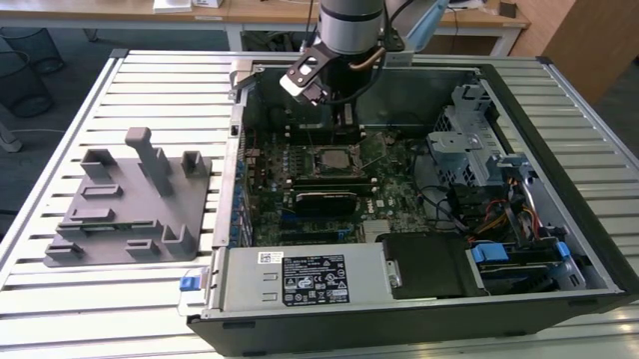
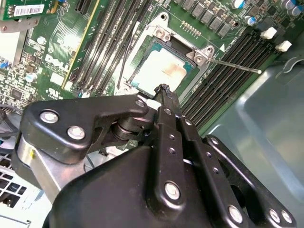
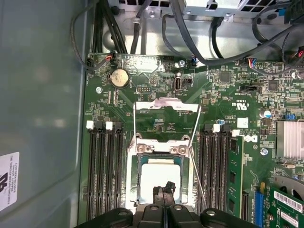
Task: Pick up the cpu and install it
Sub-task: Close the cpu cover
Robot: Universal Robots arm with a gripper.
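Note:
The cpu (image 3: 159, 172), a pale silvery square, lies flat in the motherboard socket (image 3: 134, 187); it also appears in the second wrist view (image 2: 164, 68). The socket's metal load plate (image 3: 166, 105) is flipped open beside it, with the thin lever (image 2: 235, 65) swung out. My gripper (image 3: 164, 191) hangs just over one edge of the cpu, black fingers pressed together with nothing between them. Its tips (image 2: 164, 90) point down at the chip. In the exterior view the gripper (image 1: 345, 129) reaches into the open computer case above the socket (image 1: 330, 158).
Memory slots (image 3: 104, 171) flank the socket on both sides. A grey plastic fixture tray (image 1: 130, 202) stands on the slatted table at the exterior view's left. Inside the case are a power supply (image 1: 299, 277), a drive cage (image 1: 469, 146) and cable bundles (image 1: 489, 217).

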